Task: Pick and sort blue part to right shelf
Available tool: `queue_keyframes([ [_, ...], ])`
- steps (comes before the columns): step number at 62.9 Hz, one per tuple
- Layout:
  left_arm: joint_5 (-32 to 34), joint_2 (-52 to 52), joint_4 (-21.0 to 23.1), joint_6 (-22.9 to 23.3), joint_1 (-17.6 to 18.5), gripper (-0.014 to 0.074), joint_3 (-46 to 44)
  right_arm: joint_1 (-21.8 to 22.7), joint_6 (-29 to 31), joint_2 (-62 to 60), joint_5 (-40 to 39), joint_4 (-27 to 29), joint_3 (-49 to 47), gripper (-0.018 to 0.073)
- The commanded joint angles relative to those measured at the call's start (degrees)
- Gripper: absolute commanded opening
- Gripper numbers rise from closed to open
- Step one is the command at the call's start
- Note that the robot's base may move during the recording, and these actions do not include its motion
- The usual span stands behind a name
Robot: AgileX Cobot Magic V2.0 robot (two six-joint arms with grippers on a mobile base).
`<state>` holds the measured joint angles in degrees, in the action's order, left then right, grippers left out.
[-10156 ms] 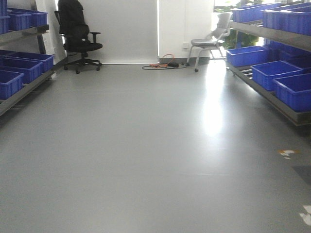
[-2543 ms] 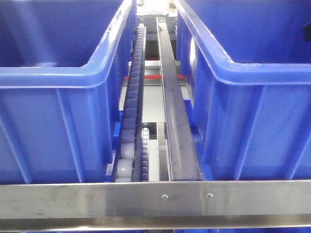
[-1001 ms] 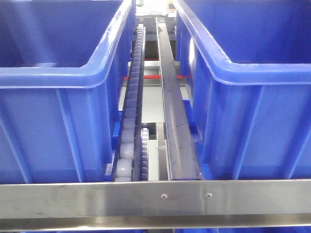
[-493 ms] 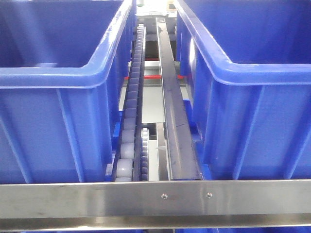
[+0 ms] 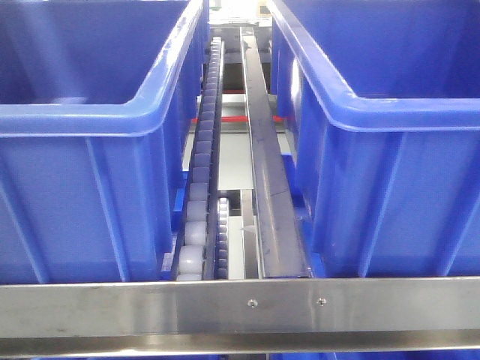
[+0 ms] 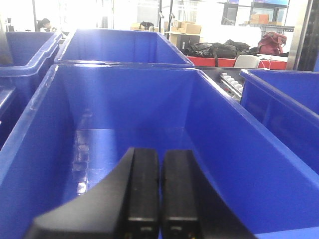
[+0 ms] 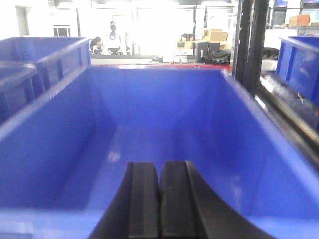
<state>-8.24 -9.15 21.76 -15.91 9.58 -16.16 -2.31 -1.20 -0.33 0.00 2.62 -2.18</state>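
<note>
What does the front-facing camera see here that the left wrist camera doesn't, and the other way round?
Only the front-facing view shows the steel front rail with its two screws, the grey roller track and the dark divider running between two blue bins seen from outside.

Only the left wrist view shows the left gripper, its black fingers pressed together with nothing between them, hanging over the bare inside of a blue bin, plus a cluttered room behind.

Both share big blue bins on the right shelf. Neither shows the blue part.

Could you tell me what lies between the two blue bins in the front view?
Between the left bin and right bin: a grey roller track and a steel rail.
</note>
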Motion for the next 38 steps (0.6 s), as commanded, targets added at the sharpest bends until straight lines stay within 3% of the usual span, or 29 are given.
queue_keyframes([
  [1, 4.48, -0.5, 0.1, 0.1, 0.3, 0.0123, -1.58, 0.39, -1.26, -1.37, -8.37, 0.23, 1.5, 0.0029],
  [9, 4.48, -0.5, 0.1, 0.1, 0.3, 0.0123, -1.58, 0.39, -4.1, -1.54, -8.84, -0.01, 2.7, 0.0029],
  [38, 4.48, -0.5, 0.1, 0.1, 0.3, 0.0123, -1.58, 0.39, -4.1, -1.54, -7.98, -0.01, 2.7, 0.0029],
])
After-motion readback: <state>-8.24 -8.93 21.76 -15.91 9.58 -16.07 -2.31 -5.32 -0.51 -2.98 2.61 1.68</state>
